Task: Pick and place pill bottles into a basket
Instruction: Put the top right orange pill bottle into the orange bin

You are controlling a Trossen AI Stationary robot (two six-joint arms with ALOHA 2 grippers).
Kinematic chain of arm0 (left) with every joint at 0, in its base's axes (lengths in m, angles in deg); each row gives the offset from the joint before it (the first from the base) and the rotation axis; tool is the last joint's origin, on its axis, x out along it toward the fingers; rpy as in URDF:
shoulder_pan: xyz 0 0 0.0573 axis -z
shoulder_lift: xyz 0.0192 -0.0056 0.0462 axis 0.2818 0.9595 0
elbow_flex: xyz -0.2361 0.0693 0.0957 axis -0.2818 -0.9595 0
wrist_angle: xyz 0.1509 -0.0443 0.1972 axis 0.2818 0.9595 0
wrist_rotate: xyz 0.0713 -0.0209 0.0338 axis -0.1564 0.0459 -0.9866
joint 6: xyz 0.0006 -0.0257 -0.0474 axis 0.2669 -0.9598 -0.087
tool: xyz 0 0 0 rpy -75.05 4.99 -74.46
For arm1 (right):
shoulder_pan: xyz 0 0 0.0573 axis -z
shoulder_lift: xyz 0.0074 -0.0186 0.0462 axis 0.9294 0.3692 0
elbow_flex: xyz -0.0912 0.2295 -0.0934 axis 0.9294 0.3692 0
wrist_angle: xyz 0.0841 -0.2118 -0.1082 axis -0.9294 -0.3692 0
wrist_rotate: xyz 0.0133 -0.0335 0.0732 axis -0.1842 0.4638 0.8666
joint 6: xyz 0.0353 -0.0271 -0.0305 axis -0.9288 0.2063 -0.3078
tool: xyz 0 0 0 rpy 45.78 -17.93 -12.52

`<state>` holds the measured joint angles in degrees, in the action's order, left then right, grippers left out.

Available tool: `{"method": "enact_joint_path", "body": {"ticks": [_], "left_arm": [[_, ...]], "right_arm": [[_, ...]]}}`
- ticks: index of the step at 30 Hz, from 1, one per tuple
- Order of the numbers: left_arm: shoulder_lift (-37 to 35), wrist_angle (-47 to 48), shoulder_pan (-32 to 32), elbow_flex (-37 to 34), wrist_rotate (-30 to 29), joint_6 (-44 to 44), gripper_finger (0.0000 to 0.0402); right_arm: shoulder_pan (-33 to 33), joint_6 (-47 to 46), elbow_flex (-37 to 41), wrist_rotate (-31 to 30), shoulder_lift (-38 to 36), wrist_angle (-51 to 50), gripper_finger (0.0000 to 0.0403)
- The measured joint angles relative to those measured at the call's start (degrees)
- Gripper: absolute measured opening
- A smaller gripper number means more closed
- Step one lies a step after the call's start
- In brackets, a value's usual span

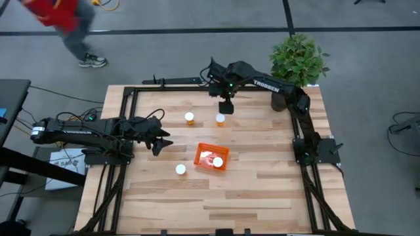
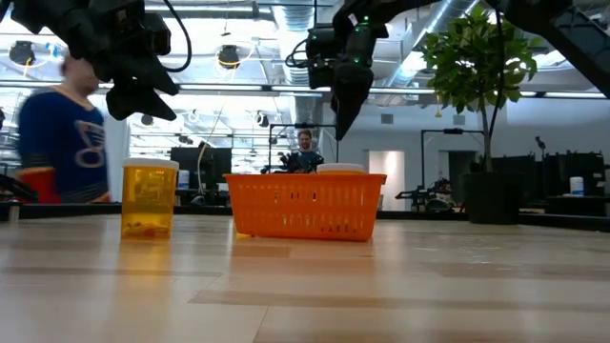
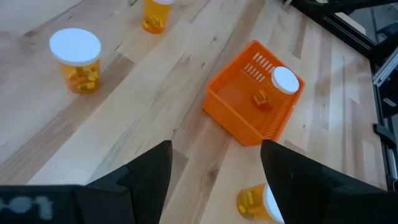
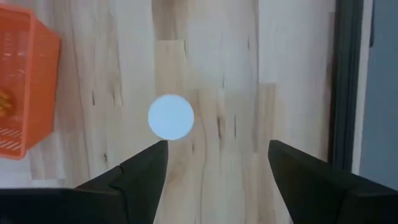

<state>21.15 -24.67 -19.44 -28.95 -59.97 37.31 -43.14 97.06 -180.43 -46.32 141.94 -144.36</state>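
The orange basket (image 1: 205, 150) stands near the table's middle and holds one pill bottle (image 1: 218, 161), whose white cap (image 3: 285, 81) shows in the left wrist view. Two bottles (image 1: 189, 118) (image 1: 220, 119) stand upright farther back. A third (image 1: 180, 169) stands nearer, left of the basket; it also shows in the low view (image 2: 148, 198). My left gripper (image 1: 161, 141) is open and empty, above the table left of the basket (image 3: 249, 118). My right gripper (image 1: 226, 107) is open and points down, above and just beyond a far bottle, whose cap (image 4: 171, 116) shows from above.
A potted plant (image 1: 298, 59) stands at the table's far right corner. Black frame rails (image 1: 170, 82) run along the table's edges. A person (image 1: 65, 19) walks beyond the far left corner. Bare wood (image 1: 262, 196) lies to the near right.
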Motion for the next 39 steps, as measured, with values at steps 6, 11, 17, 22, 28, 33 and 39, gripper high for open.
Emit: {"method": "enact_joint_path", "body": {"ticks": [6, 11, 17, 22, 28, 33, 39], "left_arm": [[0.00, 0.00, 0.00, 0.00, 0.00, 0.00, 0.0236], [0.00, 0.00, 0.00, 0.00, 0.00, 0.00, 0.0236], [0.00, 0.00, -0.02, 0.00, 0.02, 0.13, 0.0236], [0.00, 0.00, -0.02, 0.00, 0.02, 0.70, 0.0236], [-0.02, 0.00, -0.02, 0.00, 0.04, 0.90, 0.0236], [-0.01, 0.00, -0.02, 0.00, 0.28, 1.13, 0.0236], [-0.02, 0.02, -0.02, 0.00, 0.31, 1.27, 0.0236]], "right_arm": [[-1.39, -2.85, -0.02, -2.89, 0.00, 4.24, 0.0276], [-2.44, -2.89, -0.02, -2.68, 0.00, 0.47, 0.0276], [-4.48, -2.98, -0.02, -2.03, 0.00, 0.50, 0.0276], [-5.40, -2.17, 2.00, -1.42, -0.07, 1.40, 0.0276], [-6.30, 0.03, 7.39, -2.94, -0.07, 1.76, 0.0276], [-6.58, 0.90, 10.50, -3.15, -0.02, 4.91, 0.0276], [-6.43, 1.60, 13.59, -3.10, -0.02, 7.89, 0.0276]]}}
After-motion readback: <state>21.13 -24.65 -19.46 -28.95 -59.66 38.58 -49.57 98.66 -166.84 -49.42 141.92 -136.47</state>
